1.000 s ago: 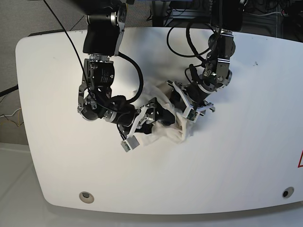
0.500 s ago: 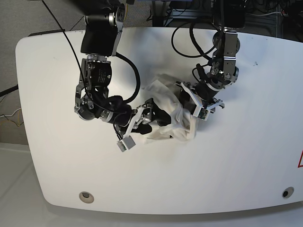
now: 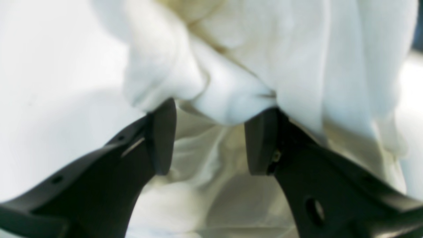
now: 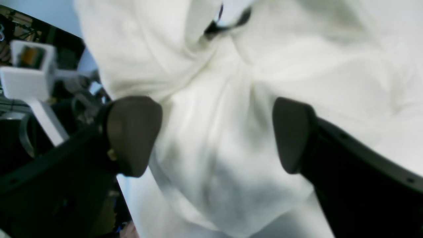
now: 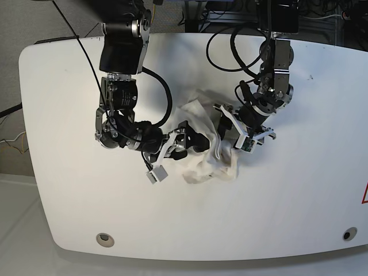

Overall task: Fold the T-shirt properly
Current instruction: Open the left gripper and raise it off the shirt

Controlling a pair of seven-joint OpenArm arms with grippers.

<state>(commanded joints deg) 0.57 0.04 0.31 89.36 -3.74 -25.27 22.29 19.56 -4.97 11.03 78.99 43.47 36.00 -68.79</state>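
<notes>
The white T-shirt (image 5: 207, 164) lies crumpled in a heap in the middle of the table (image 5: 287, 201), with no print showing. My left gripper (image 5: 233, 135) presses into the heap's right side. In the left wrist view the left gripper (image 3: 211, 138) has a thick fold of the T-shirt (image 3: 231, 66) lying over its parted fingertips (image 3: 162, 135). My right gripper (image 5: 187, 144) reaches in from the heap's left. In the right wrist view the right gripper (image 4: 211, 135) stands wide open around the T-shirt (image 4: 224, 132), and a small black tag (image 4: 214, 26) shows above it.
Both arms cross over the table's middle, with black cables looping behind them. Two round holes (image 5: 104, 238) sit near the table's front corners. A red marking (image 5: 364, 195) touches the right edge. Dark equipment stands beyond the far edge.
The left gripper moved right and then toward the front with its bunch of cloth. The heap has spread toward the front, and the right gripper has pushed deeper into it.
</notes>
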